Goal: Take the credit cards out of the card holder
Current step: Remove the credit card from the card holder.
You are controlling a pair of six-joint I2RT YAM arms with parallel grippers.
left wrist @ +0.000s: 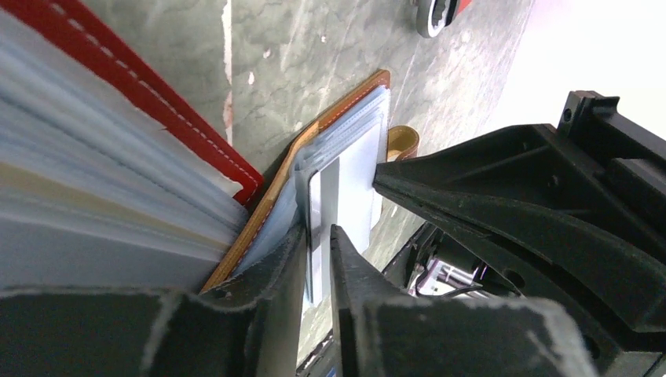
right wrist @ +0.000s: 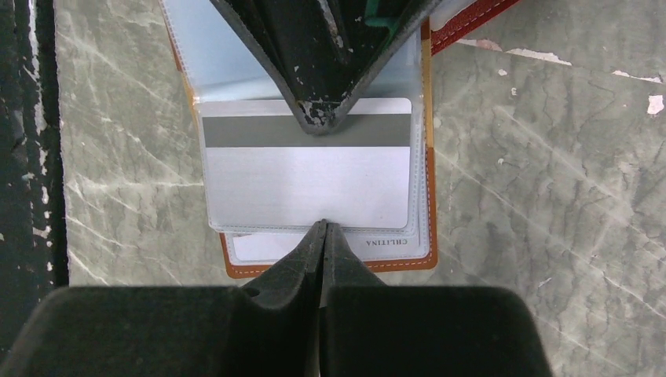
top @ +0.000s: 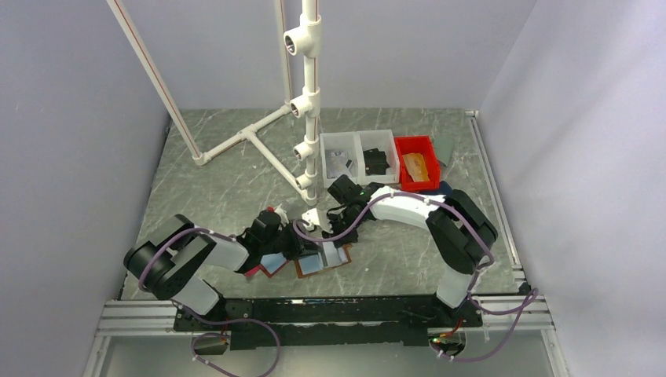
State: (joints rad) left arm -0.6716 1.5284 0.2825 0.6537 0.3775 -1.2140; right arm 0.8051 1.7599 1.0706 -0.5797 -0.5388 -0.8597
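My right tool (right wrist: pixel 323 228), jaws closed, pressed the brown card holder (right wrist: pixel 428 157) against the bench (right wrist: pixel 550 196) just ahead of it, so my left tool (left wrist: pixel 318 236), narrowed onto the silver card's (right wrist: pixel 306 184) edge, could draw it free.

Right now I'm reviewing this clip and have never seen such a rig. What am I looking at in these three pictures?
The overhead picture shows two robot arms bolted at the near edge of a marbled table. The other two pictures come from cameras on their wrists. Between the arms lies an open brown card holder, beside a red one. At the back stand two white bins and a red bin.

In the left wrist picture, the left tool is closing around a card edge-on in the holder's clear sleeves. In the right wrist picture, the right tool is shut, its tip at the sleeve's edge, apparently steadying the holder.
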